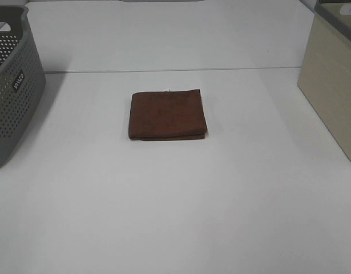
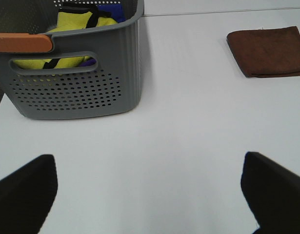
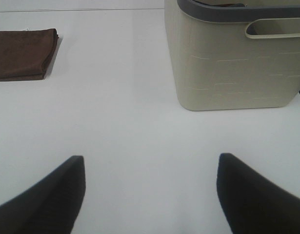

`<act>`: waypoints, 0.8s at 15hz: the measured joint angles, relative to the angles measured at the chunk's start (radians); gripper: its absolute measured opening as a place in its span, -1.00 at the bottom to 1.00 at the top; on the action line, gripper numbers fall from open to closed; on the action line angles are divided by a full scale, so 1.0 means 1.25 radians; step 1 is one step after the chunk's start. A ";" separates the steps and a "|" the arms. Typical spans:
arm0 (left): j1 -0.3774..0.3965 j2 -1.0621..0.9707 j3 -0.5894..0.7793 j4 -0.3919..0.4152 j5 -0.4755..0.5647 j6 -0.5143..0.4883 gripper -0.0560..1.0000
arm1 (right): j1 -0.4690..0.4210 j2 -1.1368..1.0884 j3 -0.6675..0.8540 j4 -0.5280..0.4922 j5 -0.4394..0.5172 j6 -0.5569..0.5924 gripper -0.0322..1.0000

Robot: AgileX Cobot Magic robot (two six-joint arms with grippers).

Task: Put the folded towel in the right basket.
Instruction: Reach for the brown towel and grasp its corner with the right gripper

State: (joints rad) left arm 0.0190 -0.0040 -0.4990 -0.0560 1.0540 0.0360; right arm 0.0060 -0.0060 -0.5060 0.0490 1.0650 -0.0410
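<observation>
— Towel (image 1: pixel 168 115) where?
— Folded, flat on desk (image 1: pixel 175 222) middle, well apart from right basket (image 1: pixel 334 94). My right pincer (image 3: pixel 150 160) and left pincer (image 2: pixel 149 158) both gape, empty.
— Risks?
— Grabbing just top layer, so it unfolds; or catching the basket rim. Grey left basket (image 1: pixel 9 94) sits off my path; nothing blocks.

The white desk (image 1: pixel 175 217) lies bare on every side of the folded brown towel (image 1: pixel 167 115), which sits flat at the middle, well apart from both baskets. The grey perforated basket (image 1: pixel 9 91) blocks the left edge. The beige basket (image 1: pixel 334 85) blocks the right, its tall wall facing the towel across a broad open lane.
</observation>
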 joint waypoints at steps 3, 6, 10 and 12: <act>0.000 0.000 0.000 0.000 0.000 0.000 0.94 | 0.000 0.000 0.000 0.000 0.000 0.000 0.45; 0.000 0.000 0.000 0.000 0.000 0.000 0.94 | 0.000 0.000 0.000 0.000 0.000 0.000 0.45; 0.000 0.000 0.000 0.000 0.000 0.000 0.94 | 0.000 0.000 0.000 0.000 0.000 0.000 0.45; 0.000 0.000 0.000 0.000 0.000 0.000 0.94 | 0.000 0.000 0.000 0.000 0.000 0.000 0.45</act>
State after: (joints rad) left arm 0.0190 -0.0040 -0.4990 -0.0560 1.0540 0.0360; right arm 0.0060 -0.0060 -0.5060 0.0490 1.0650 -0.0410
